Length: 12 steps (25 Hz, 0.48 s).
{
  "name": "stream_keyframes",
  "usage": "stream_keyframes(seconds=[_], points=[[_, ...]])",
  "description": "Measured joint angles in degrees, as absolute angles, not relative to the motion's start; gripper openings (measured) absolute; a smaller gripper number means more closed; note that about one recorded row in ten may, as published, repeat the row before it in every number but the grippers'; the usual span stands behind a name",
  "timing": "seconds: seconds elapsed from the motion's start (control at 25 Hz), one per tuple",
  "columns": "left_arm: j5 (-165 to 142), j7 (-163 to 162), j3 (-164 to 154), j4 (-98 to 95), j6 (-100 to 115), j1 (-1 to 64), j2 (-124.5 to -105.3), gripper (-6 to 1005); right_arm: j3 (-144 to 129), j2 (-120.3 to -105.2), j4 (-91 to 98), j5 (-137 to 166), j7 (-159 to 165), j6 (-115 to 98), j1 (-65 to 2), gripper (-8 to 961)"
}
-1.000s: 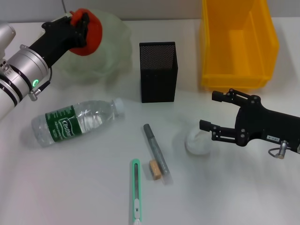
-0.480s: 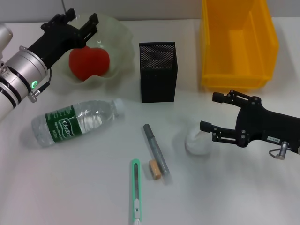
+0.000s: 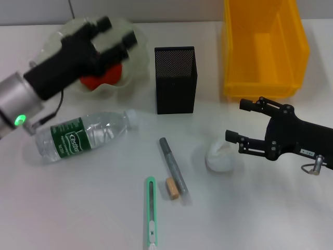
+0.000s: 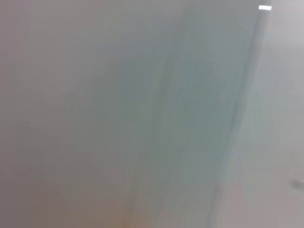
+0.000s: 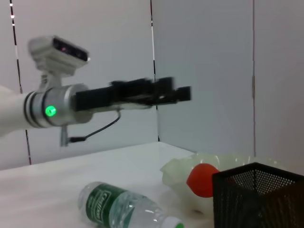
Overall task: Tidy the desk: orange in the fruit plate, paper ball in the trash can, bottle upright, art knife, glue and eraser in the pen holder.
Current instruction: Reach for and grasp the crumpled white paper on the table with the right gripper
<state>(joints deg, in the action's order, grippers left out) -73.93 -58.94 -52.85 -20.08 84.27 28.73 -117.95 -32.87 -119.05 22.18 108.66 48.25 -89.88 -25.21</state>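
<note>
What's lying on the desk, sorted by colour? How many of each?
Orange-red: 1, orange
Yellow: 1, bin
Black: 1, mesh pen holder
Green: 2, bottle, art knife
White: 1, paper ball
Pale: 1, fruit plate
Grey: 1, glue stick
Tan: 1, eraser
Total: 9

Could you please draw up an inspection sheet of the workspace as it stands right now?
Surface: white desk, no spills seen.
Job's things: orange in the fruit plate; bottle lying on its side; paper ball on the desk; art knife, glue and eraser on the desk, outside the pen holder; yellow trash can shows nothing inside.
Clutter: nothing seen.
Grippers: left gripper open, empty, above the plate; right gripper open, beside the paper ball.
Cables: short lead by the left wrist; ring by the right wrist.
Surroundings: grey wall panels.
</note>
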Motion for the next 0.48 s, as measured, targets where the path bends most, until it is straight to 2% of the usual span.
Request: stream_keyframes(seconds=[0.12,0.28,0.36,0.4,0.48], points=[[-75.54,-59.22,-54.25,-21.7,86.01,27.47,-117.78,826,-32.92,-119.03,22.3,108.65,48.92,-90.29,-25.31,828],[-82.78,-59.63,-56.13,-23.64,90.66,25.25,-116.3,830,-33.38,-118.63,23.15,108.77,53.22,-91.61,-26.07,829],[-85.6,-60.16,-56.0,-23.56,92.24,24.59,-115.46,829,-33.49,-117.83,23.62,109.01,56.45,-93.08,-26.83,825],[-88.39,-60.81,-55.9,-23.75,93.65,23.52,-114.24,829,-33.57,-117.48,23.73,109.13,57.61,-93.65,-27.13,825],[-89.16,-60.82,-55.89,-23.77,93.91,23.21,-113.81,828,-34.28,-116.94,24.23,109.58,60.23,-94.64,-27.79,825]])
